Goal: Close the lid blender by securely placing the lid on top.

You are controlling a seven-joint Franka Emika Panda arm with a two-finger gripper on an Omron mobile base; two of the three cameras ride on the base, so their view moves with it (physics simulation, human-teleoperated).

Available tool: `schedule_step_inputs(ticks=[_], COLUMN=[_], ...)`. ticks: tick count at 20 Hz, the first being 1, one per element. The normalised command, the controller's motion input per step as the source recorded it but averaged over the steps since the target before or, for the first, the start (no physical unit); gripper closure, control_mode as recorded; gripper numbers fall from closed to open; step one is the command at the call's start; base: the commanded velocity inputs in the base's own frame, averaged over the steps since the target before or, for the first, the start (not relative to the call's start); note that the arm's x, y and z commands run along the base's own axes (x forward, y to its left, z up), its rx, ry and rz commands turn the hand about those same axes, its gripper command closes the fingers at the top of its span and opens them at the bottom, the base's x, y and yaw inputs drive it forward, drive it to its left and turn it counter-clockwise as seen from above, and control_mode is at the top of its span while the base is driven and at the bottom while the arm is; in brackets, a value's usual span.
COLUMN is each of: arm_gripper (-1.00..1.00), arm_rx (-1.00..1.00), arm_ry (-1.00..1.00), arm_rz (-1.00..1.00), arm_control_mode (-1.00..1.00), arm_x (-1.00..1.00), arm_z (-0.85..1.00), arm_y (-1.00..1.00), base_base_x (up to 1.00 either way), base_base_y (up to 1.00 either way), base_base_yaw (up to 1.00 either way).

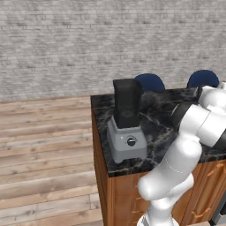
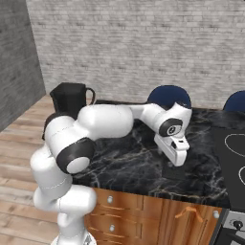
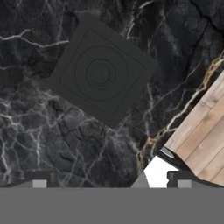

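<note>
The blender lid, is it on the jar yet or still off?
Off. The lid lies flat on the dark marble counter, below the claw, apart from the blender.

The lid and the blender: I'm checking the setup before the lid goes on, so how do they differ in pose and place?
The lid lies flat on the dark marble counter, while the blender stands upright. The lid is a thin squarish slab with ringed grooves; the blender is a tall jar on a light grey base with a round knob. The lid lies below the gripper, apart from the blender at the counter's far end. Both share the black colour and the same counter.
</note>
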Motion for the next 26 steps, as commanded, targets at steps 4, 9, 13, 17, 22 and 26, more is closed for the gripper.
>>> schedule_step_inputs(ticks=[4, 9, 13, 17, 22, 26], arm_gripper=[-1.00, -1.00, -1.00, -1.00, -1.00, -1.00], arm_rx=[0.00, 0.01, 0.02, 0.05, 0.01, 0.00], arm_ry=[-0.03, -0.02, 0.00, 0.00, 0.00, 0.00], arm_rz=[0.00, 0.00, 0.00, 0.00, 0.00, 0.00], arm_control_mode=[-1.00, -1.00, -1.00, -1.00, -1.00, -1.00], arm_x=[0.00, 0.00, 0.07, 0.11, 0.20, 0.20], arm_z=[-0.34, -0.30, -0.19, -0.09, -0.21, -0.27], arm_y=[-0.07, -0.10, -0.11, -0.28, -0.01, 0.00], base_base_x=[0.00, 0.00, 0.00, 0.00, 0.00, 0.00], base_base_y=[0.00, 0.00, 0.00, 0.00, 0.00, 0.00], base_base_yaw=[0.00, 0.00, 0.00, 0.00, 0.00, 0.00])
